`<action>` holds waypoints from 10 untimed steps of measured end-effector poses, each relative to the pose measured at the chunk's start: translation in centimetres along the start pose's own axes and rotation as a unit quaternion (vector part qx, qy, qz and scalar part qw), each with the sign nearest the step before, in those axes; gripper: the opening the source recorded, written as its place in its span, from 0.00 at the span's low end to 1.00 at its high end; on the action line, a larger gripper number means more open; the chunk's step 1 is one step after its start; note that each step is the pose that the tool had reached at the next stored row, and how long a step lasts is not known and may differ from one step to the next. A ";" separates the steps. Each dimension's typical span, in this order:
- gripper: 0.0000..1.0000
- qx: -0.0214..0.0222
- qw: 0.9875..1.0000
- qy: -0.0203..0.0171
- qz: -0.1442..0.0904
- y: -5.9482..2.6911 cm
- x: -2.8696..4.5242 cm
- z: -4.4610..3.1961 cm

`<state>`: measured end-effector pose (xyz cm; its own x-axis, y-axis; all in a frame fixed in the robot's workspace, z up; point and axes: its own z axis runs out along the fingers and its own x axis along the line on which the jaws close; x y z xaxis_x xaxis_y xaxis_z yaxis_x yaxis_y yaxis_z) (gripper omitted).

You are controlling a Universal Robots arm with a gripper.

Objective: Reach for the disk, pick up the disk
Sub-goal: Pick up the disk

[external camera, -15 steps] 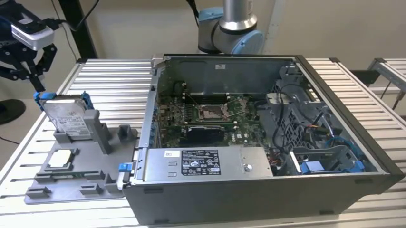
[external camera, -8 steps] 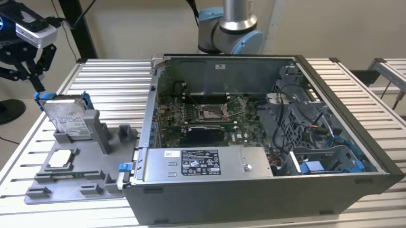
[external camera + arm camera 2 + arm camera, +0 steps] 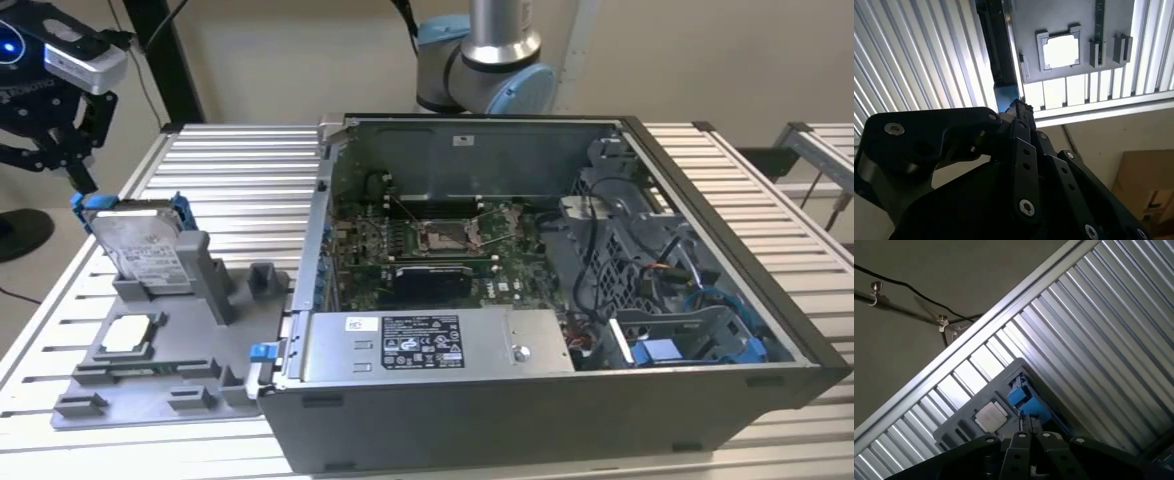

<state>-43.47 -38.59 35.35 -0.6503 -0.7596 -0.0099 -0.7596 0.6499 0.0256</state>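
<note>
Over the ribbed metal table [image 3: 227, 170], fingers [image 3: 83, 170] seem pinched shut, empty, just above the disk [image 3: 140, 245].

exterior: high, oblique, wide | wrist views: close, past hand [image 3: 1016, 106] [image 3: 1029, 424], sharing tray [image 3: 1054, 15] [image 3: 1001, 385]

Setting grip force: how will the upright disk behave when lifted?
The disk looks like rigid metal, so probably stiff and heavy for its size. Its blue bracket is plastic-looking and may flex. Leaning upright in the grey stand, it might tip if nudged.
</note>
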 end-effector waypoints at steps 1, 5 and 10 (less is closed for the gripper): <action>0.00 0.001 1.000 -0.001 -0.009 0.00 0.00 -0.01; 0.00 0.003 0.999 -0.002 -0.041 0.00 0.00 0.00; 0.00 0.004 0.997 -0.002 -0.079 0.00 0.00 0.00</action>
<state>-43.47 -38.59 35.35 -0.5220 -0.8527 -0.0181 -0.8529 0.5218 0.0147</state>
